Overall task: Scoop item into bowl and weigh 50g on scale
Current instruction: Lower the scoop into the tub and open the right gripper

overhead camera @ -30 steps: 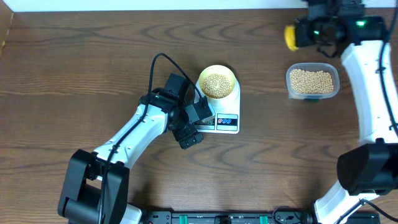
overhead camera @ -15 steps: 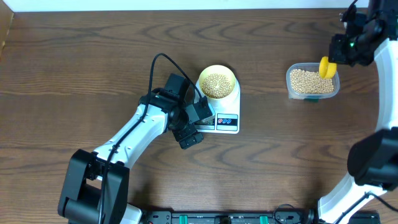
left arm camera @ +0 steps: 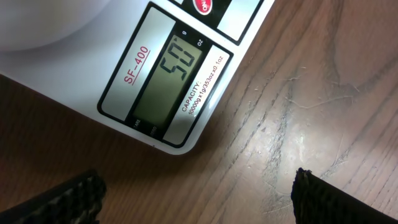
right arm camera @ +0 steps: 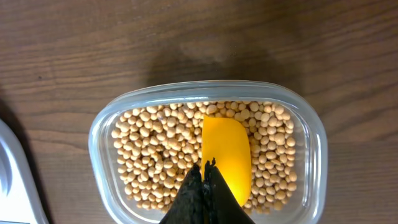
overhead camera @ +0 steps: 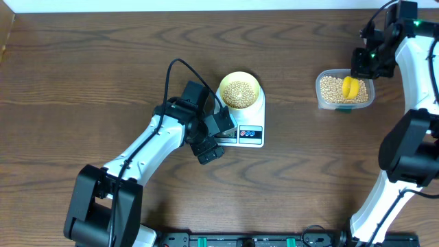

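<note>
My end effector points down over a clear tub of small tan beans. Its two fingers are pressed together with no gap at the tips. A yellow scoop reaches out from behind them and hangs above the beans, right of the tub's middle. The tub sits on the brown wooden bench. A white edge shows at lower left; I cannot tell what it is.

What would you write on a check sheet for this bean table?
Surface: brown wooden table.
Job's things: bowl of beans sits on the scale; clear tub holds more beans.
Clutter: nothing seen.
Grippers: left gripper open beside the scale; right gripper shut on yellow scoop over the tub.
Cables: black cable loops off the left arm.
Surroundings: pale strip beyond the table's far edge.
</note>
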`<state>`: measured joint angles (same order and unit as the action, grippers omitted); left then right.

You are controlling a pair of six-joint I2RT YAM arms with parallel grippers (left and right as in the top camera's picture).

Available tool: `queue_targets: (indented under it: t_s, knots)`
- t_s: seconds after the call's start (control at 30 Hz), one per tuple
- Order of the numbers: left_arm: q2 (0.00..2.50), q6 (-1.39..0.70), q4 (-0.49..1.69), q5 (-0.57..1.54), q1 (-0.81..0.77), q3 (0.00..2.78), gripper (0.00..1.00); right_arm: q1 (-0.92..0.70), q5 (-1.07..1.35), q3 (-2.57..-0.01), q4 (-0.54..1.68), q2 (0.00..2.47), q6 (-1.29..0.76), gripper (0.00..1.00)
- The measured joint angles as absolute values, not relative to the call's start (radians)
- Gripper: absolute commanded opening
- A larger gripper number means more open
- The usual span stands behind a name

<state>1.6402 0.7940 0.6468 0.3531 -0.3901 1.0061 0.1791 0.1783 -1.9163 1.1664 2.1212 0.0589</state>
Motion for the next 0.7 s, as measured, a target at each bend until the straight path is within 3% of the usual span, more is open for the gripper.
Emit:
queue_targets:
  t_s: [0.57, 0.63, 0.67, 0.7]
  knots:
    - [1.64, 0.794, 0.647, 0.353, -0.39, 1.006, 0.98, 0.165, 0.186, -1.922, 1.211, 2.135, 0.062, 0.02]
    - [1.64, 0.794, 0.647, 0.353, -0.39, 1.006, 0.98, 0.165, 0.186, -1.922, 1.209, 2.135, 0.061, 0.16]
    - [1.64, 0.794, 0.647, 0.353, -0.39, 1.006, 0.98, 0.165, 0.184, -1.922, 1.211, 2.135, 0.059, 0.32]
    - [1.64, 0.794, 0.647, 0.353, -0.39, 1.006, 0.98, 0.165, 0.179, -1.922, 1.21, 2.136, 0.061, 0.4]
